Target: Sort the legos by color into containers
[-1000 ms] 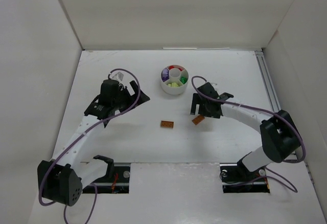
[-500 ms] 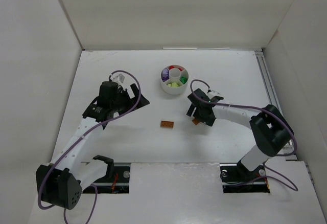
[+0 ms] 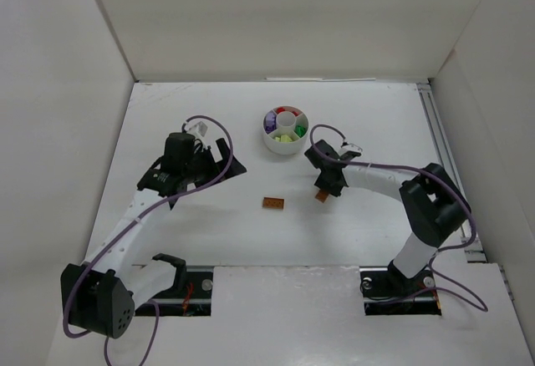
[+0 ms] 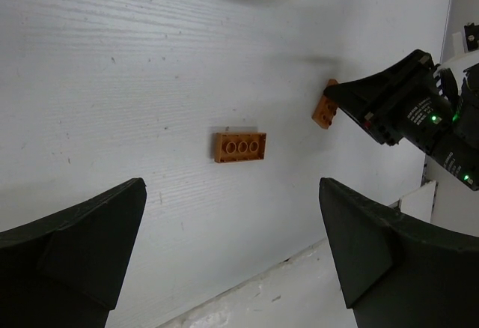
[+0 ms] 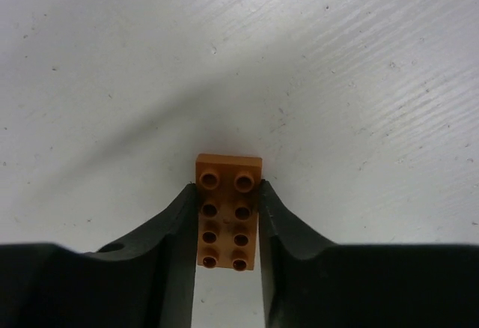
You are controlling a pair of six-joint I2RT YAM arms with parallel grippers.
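The bench (image 3: 192,107) is white and flat, and its surface has fine parallel lines and a few small dark specks, seen under the right gripper (image 3: 322,192). Three plain white walls stand around it: the back wall (image 3: 284,15) is far beyond both grippers, the left wall (image 3: 50,132) is on the outer side of the left gripper (image 3: 230,153), and the right wall (image 3: 501,90) is on the outer side of the right gripper. A metal rail (image 3: 441,149) runs along the bench edge, between the right gripper and the right wall. A thin pale strip (image 3: 318,79) lies at the foot of the back wall. Behind the grippers, at the near edge, are two dark cut-outs (image 3: 196,287).
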